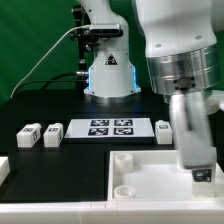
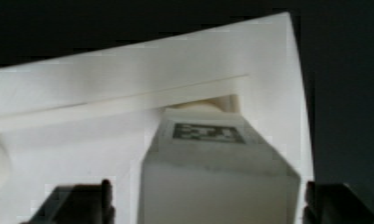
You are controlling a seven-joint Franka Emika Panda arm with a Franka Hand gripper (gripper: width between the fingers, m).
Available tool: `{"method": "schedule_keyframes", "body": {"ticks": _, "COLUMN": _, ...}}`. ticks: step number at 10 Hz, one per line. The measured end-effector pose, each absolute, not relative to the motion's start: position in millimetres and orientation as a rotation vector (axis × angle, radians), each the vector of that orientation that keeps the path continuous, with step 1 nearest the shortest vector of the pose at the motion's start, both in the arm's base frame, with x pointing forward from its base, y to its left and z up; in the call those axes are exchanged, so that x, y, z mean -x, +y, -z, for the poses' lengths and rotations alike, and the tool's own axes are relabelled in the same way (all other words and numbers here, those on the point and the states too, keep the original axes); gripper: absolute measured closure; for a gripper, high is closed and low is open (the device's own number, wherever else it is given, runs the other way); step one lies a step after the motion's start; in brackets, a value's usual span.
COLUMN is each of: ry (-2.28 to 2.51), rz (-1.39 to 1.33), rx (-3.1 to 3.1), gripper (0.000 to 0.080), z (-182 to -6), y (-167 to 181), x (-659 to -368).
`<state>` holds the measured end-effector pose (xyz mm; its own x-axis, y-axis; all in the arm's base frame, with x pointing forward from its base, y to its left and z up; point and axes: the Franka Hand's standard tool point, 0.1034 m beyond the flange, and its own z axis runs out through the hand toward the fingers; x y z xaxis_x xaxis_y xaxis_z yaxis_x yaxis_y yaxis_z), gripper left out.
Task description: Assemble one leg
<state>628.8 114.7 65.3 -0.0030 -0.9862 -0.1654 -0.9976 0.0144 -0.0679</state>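
Note:
My gripper (image 1: 197,160) reaches down over the right part of the large white panel (image 1: 150,178). In the wrist view it (image 2: 209,205) is half open around a white leg (image 2: 212,175), with one dark finger (image 2: 77,203) close on each side. The leg points away from the camera, and its black-and-white tag (image 2: 209,132) is at the far end. That end is at a rounded socket (image 2: 202,104) near the panel's corner (image 2: 255,60). Whether the leg sits in the socket is hidden. In the exterior view the leg shows below the gripper.
Two more legs (image 1: 28,133) (image 1: 52,135) lie to the exterior view's left of the marker board (image 1: 110,128), and one (image 1: 165,128) lies to its right. Round sockets (image 1: 125,160) (image 1: 125,190) show on the panel's left side. The robot base (image 1: 108,75) stands behind.

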Motion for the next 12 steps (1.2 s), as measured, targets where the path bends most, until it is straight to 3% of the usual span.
{"method": "schedule_keyframes", "body": {"ticks": 1, "ry": 1.930, "rz": -0.063, "rx": 2.269, "gripper": 0.0186, "z": -66.4, "y": 121.6, "x": -629.0}}
{"method": "schedule_keyframes", "body": {"ticks": 3, "ry": 1.628, "rz": -0.027, "rx": 2.508, "gripper": 0.0157, "z": -66.5, "y": 124.9, "x": -628.4}}
{"method": "schedule_keyframes", "body": {"ticks": 9, "ry": 0.673, "rz": 0.065, "rx": 2.962, "gripper": 0.0150, "z": -68.5, "y": 112.1, "x": -634.6}}
{"method": "schedule_keyframes", "body": {"ticks": 11, "ry": 0.740, "rz": 0.059, "rx": 2.943, "gripper": 0.0177, "z": -67.5, "y": 111.2, "x": -634.0}}
{"method": "schedule_keyframes", "body": {"ticks": 12, "ry": 0.809, "rz": 0.055, "rx": 2.923, "gripper": 0.0355, "z": -67.5, "y": 111.8, "x": -633.9}}
